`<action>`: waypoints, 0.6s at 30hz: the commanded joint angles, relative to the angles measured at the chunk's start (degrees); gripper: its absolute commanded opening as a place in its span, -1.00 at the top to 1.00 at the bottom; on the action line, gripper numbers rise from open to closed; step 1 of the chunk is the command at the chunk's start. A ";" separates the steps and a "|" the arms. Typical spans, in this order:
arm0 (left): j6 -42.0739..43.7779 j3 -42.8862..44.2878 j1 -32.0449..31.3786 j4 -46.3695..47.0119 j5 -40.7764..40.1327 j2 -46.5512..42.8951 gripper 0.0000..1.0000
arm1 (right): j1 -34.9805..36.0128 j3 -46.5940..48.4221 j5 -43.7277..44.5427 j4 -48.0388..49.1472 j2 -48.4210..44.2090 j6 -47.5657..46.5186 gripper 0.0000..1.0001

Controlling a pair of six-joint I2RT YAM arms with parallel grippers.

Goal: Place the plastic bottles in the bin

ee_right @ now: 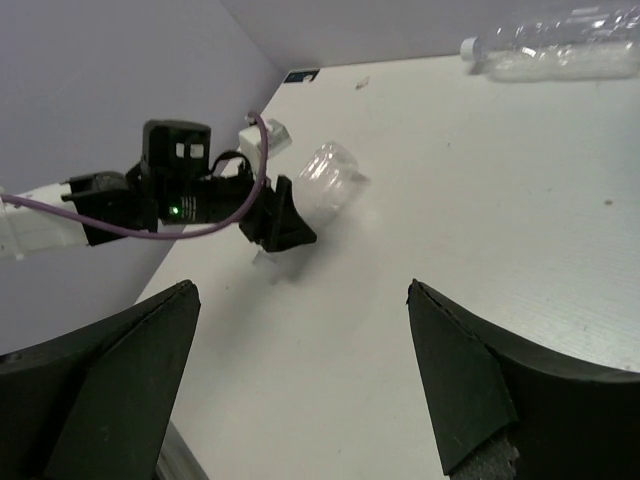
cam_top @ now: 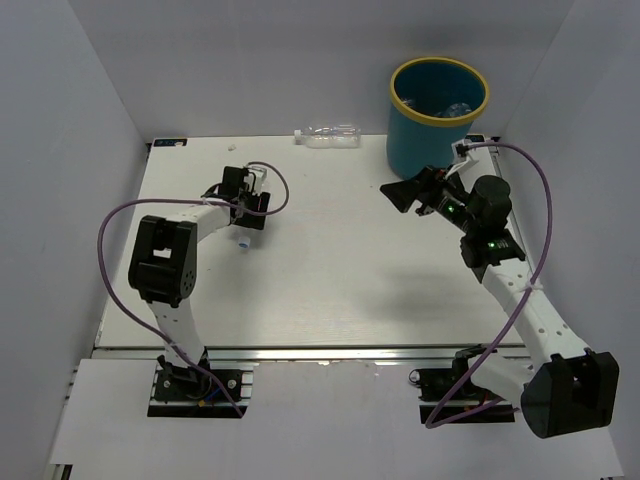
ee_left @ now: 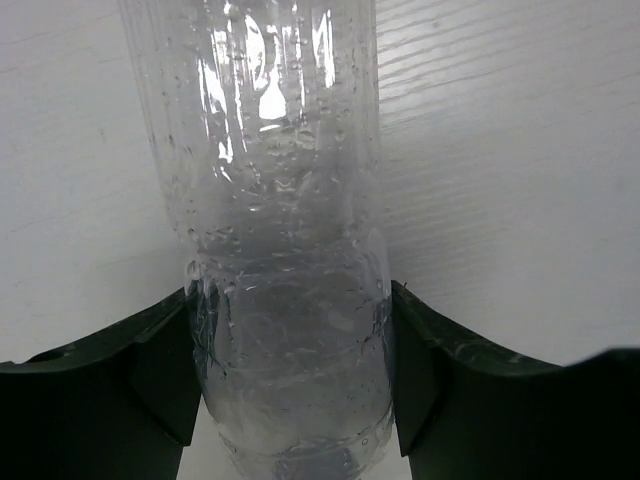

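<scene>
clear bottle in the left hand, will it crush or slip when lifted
Probably light: the clear bottle looks empty but for droplets. Its wall may dent in the left hand, which squeezes it from both sides. Being round, it would likely roll if dropped.

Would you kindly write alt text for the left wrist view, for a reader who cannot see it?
A clear plastic bottle, beaded with droplets inside, fills the middle of the frame, clamped between the left gripper's two dark fingers. Behind it lies the white table.

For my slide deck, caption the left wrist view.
Left gripper clamps a clear plastic bottle from both sides, white table behind.
</scene>
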 commanded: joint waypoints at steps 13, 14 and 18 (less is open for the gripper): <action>-7.60 -17.16 -18.55 19.70 22.43 -29.04 0.01 | 10.53 -4.19 -6.60 15.02 11.85 5.27 -0.79; -8.92 -17.70 -19.86 20.25 23.23 -29.57 0.01 | 10.80 -4.19 -5.19 15.46 12.90 5.80 -0.79; -10.25 -19.72 -22.68 22.45 26.84 -31.25 0.01 | 12.38 -4.01 0.35 17.05 14.49 6.24 -0.79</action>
